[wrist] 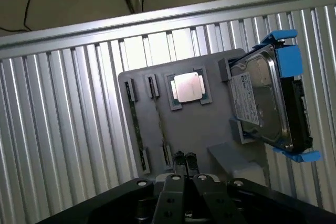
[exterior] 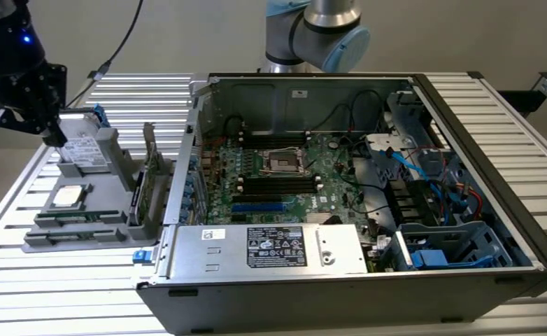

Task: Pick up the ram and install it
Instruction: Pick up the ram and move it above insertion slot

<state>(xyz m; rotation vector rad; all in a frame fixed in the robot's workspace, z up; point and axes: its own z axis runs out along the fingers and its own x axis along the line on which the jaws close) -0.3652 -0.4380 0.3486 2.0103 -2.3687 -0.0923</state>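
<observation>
Two ram sticks stand on edge in narrow slots of a grey holder [wrist: 210, 129]; I see them as thin green strips, one ram stick [wrist: 134, 129] and a second ram stick [wrist: 160, 124] beside it. In the exterior view the ram [exterior: 75, 219] lies low at the holder's [exterior: 68, 245] near side, at the exterior view's left. My gripper [wrist: 185, 159] is shut with nothing between its fingers and hovers above the holder, close to one end of the second stick. The exterior view shows the gripper [exterior: 57, 138] above the holder's far end. The motherboard's black memory slots [exterior: 278, 186] lie inside the open computer case [exterior: 367, 273].
The holder also carries a square silver processor [wrist: 188, 87], a hard drive in a blue bracket [wrist: 265, 100] and an upright expansion card [exterior: 148, 175]. The case walls rise around the motherboard, with a power supply [exterior: 273, 246], cables and drive cages inside. All rests on a ribbed metal table [exterior: 3, 280].
</observation>
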